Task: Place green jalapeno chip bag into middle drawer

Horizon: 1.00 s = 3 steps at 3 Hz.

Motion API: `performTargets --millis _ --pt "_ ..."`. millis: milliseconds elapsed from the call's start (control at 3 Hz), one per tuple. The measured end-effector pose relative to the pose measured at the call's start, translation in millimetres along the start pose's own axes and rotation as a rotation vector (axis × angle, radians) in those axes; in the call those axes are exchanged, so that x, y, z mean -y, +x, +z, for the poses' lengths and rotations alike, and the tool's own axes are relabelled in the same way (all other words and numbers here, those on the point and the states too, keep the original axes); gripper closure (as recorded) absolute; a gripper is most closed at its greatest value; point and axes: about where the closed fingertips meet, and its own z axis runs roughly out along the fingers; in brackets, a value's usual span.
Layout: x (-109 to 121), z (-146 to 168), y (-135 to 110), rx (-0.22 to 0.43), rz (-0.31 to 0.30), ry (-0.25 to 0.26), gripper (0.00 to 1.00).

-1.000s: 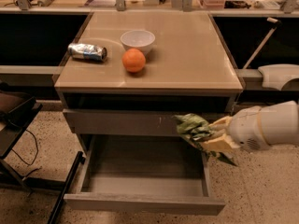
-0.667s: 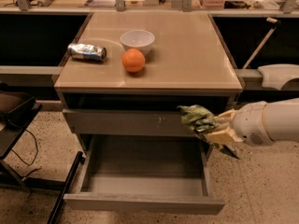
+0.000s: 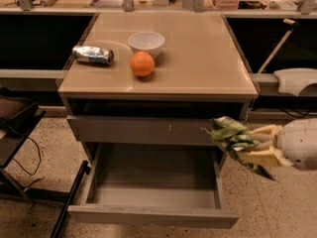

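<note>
The gripper (image 3: 249,146) grips the green jalapeno chip bag (image 3: 229,133) at the right side of the cabinet, just above the right wall of the pulled-out middle drawer (image 3: 148,215).

text: none readable | green jalapeno chip bag (image 3: 229,133): print illegible | crushed can (image 3: 93,55): label illegible | gripper (image 3: 249,146): positioned right of the middle drawer (image 3: 148,215), jaws clamped on bag

Surface (image 3: 198,58): 1 bowl (image 3: 146,42), 1 orange (image 3: 142,64), 1 crushed can (image 3: 93,55). Drawers: 2, the middle drawer (image 3: 153,195) and the scratched drawer front (image 3: 138,130). 1 green jalapeno chip bag (image 3: 229,134); 1 gripper (image 3: 250,146), right of the drawers.
</note>
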Motion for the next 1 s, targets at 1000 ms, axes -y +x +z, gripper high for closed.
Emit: performTargets --millis 1000 --pt "2 52 31 -0.025 -0.064 0.055 1.0"
